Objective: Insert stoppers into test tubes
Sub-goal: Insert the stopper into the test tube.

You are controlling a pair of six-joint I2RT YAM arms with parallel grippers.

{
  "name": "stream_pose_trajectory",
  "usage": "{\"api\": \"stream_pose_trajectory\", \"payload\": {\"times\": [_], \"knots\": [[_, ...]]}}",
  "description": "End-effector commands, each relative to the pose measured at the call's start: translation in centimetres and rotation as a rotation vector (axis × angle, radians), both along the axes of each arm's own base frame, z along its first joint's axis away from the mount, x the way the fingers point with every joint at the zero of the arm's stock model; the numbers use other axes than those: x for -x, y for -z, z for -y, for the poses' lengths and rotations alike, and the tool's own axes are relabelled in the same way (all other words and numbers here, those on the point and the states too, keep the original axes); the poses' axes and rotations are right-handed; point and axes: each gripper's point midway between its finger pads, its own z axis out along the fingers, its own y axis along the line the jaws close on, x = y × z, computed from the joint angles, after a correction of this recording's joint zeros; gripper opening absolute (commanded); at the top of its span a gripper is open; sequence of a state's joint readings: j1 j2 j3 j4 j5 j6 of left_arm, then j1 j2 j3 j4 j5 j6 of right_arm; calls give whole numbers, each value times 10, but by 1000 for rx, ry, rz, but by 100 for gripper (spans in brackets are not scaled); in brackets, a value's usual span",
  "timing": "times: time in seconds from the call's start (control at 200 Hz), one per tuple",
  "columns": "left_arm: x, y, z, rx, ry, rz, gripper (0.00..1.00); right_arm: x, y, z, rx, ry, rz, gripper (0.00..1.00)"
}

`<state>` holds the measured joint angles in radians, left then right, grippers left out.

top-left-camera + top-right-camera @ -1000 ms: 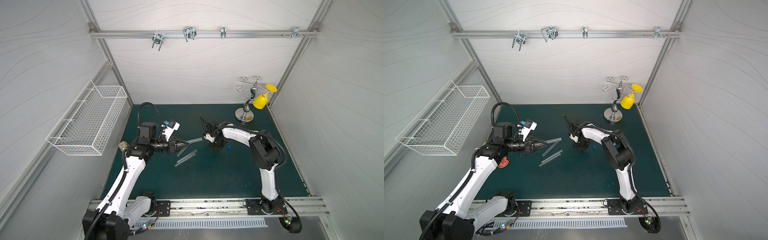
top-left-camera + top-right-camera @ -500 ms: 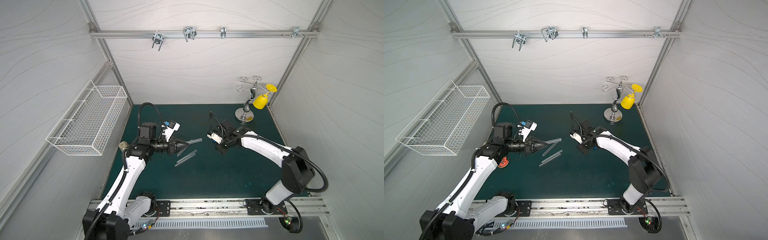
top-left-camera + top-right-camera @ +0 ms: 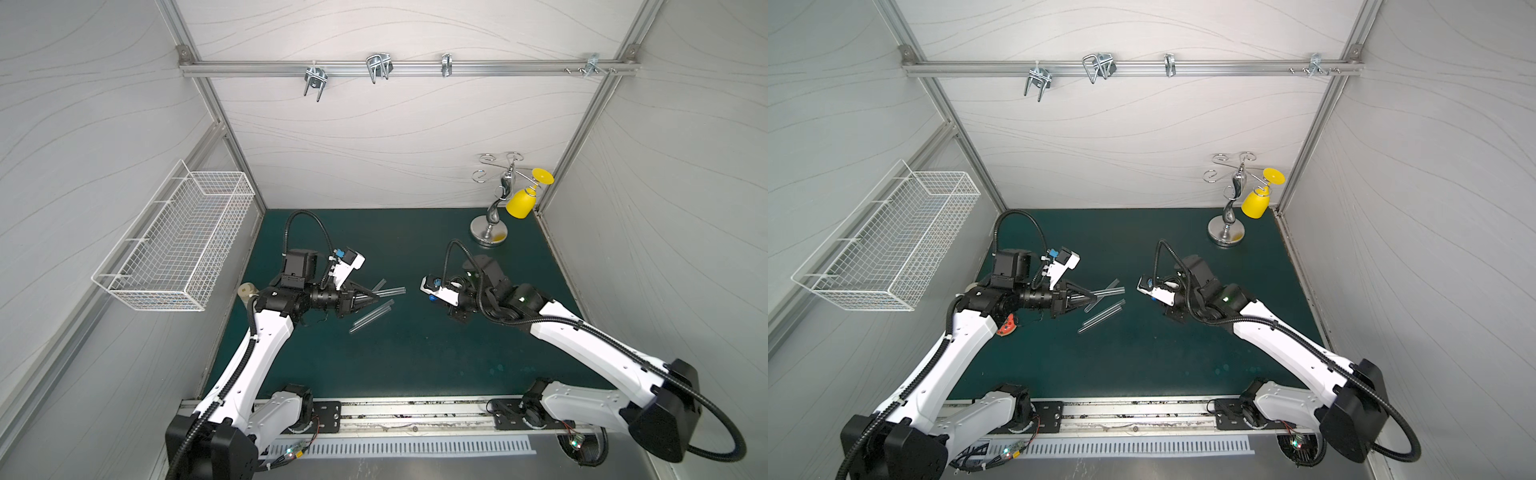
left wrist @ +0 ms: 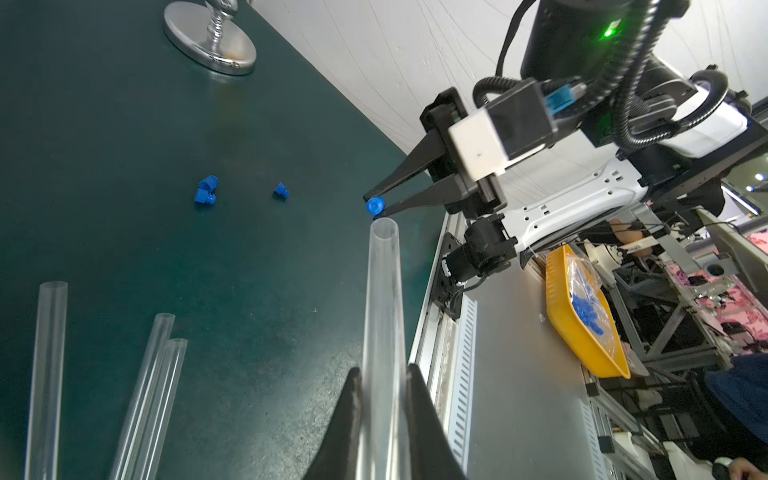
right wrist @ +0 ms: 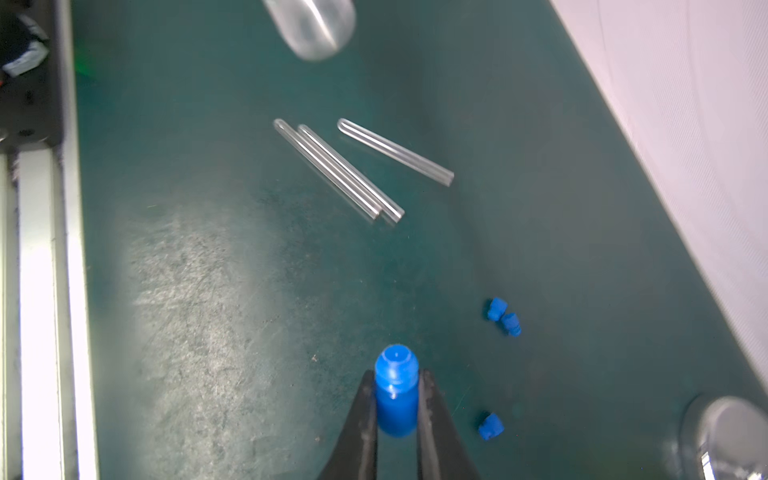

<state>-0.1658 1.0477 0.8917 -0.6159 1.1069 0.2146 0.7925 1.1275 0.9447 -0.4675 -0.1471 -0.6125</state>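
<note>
Left fingers point(image 4: 349, 409): clenched on test tube point(image 4: 382, 291), open mouth facing the stopper point(image 4: 375, 205)
Right fingers point(image 5: 361, 415): pinching stopper, free end forward for insertion
Gap: mouth and stopper apart, roughly aligned

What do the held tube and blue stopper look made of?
Held test tube: clear, smooth, slightly cloudy wall, cleanly cut rim; plastic or glass, cannot tell which. Held stopper: opaque bright blue, matte, moulded steps with a centre dimple; probably plastic or rubber.

The test tubes point(image 5: 351, 172) look clear, smooth and glossy; the stoppers point(image 5: 496, 308) matt blue plastic. The worktop point(image 5: 208, 291) is dull green and scuffed. The stand's base point(image 4: 232, 50) is mirror-polished metal.
</note>
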Motion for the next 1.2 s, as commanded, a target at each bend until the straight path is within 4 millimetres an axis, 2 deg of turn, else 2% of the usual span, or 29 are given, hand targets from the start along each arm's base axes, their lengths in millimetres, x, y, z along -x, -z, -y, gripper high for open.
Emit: {"api": "stream_pose_trajectory", "payload": {"times": [0.0, 0.2, 0.425, 0.82, 1.195], "knots": [[4, -13, 6, 4, 54, 61, 3, 13, -13, -8, 2, -158, 134, 16], [11, -16, 12, 49, 102, 50, 3, 22, -22, -11, 50, -249, 264, 18], [15, -12, 16, 51, 126, 44, 3, 32, -28, -23, 59, -319, 330, 18], [21, -8, 24, 45, 167, 32, 2, 31, -34, -30, 75, -331, 351, 18], [17, -5, 26, 28, 162, 29, 2, 33, -36, -34, 65, -339, 355, 18]]}}
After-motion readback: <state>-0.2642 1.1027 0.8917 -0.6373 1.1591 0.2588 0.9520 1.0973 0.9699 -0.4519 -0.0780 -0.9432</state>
